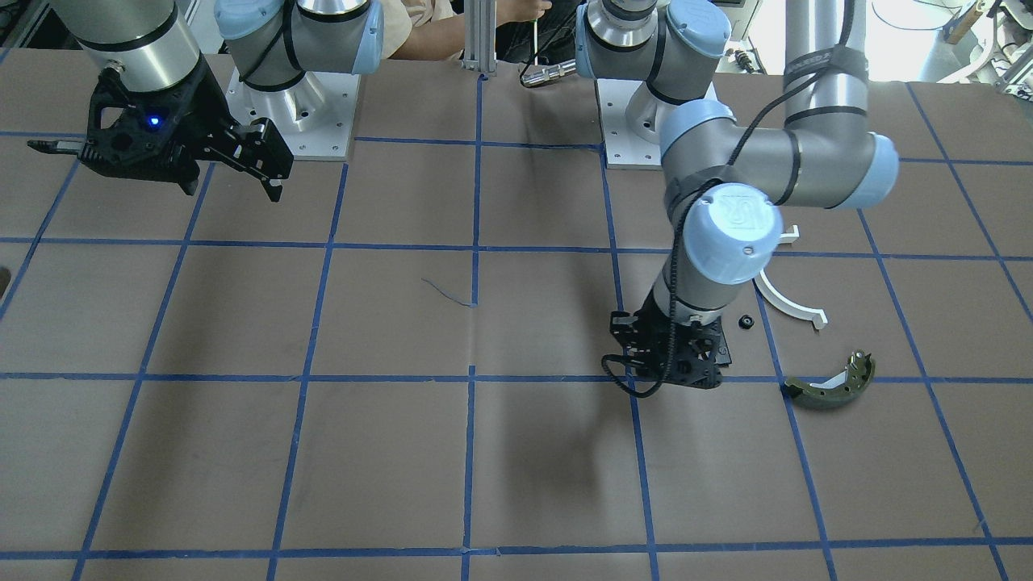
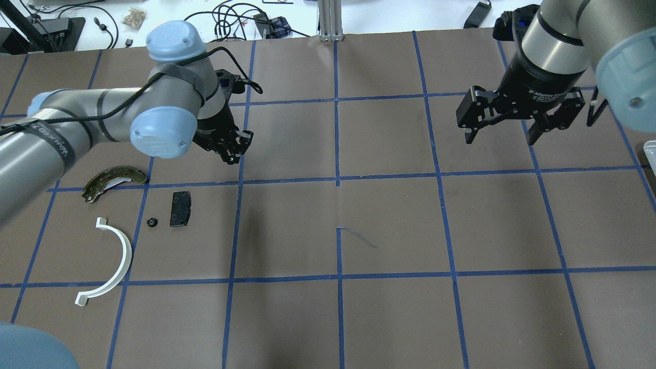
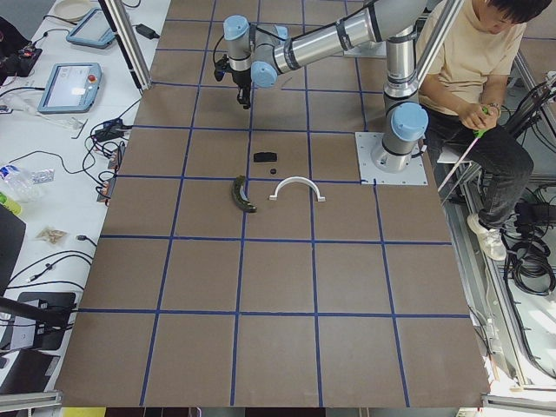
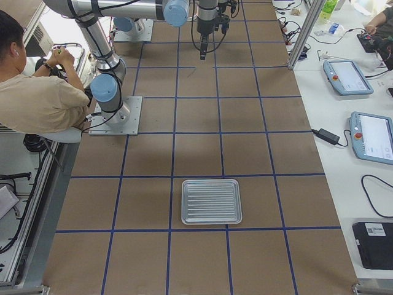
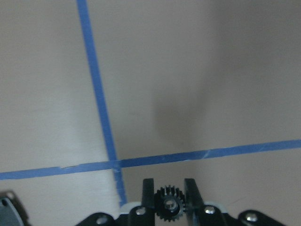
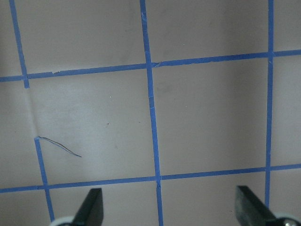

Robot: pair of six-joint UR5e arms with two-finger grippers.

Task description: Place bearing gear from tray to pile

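My left gripper (image 5: 168, 200) is shut on a small black toothed bearing gear (image 5: 168, 205), held between the fingertips above the brown table. In the overhead view the left gripper (image 2: 233, 154) hangs just beyond and to the right of the pile. The pile is an olive-green curved shoe (image 2: 115, 179), a black rectangular pad (image 2: 180, 208), a white half-ring (image 2: 115, 261) and a small black round part (image 2: 151, 222). My right gripper (image 2: 505, 134) is open and empty, far to the right. The metal tray (image 4: 211, 181) shows in the exterior right view with nothing visible in it.
The table is brown paper with a blue tape grid. A tray corner (image 2: 650, 151) shows at the overhead view's right edge. A person (image 3: 473, 69) sits behind the robot bases. Cables and tablets lie beyond the table's far edge.
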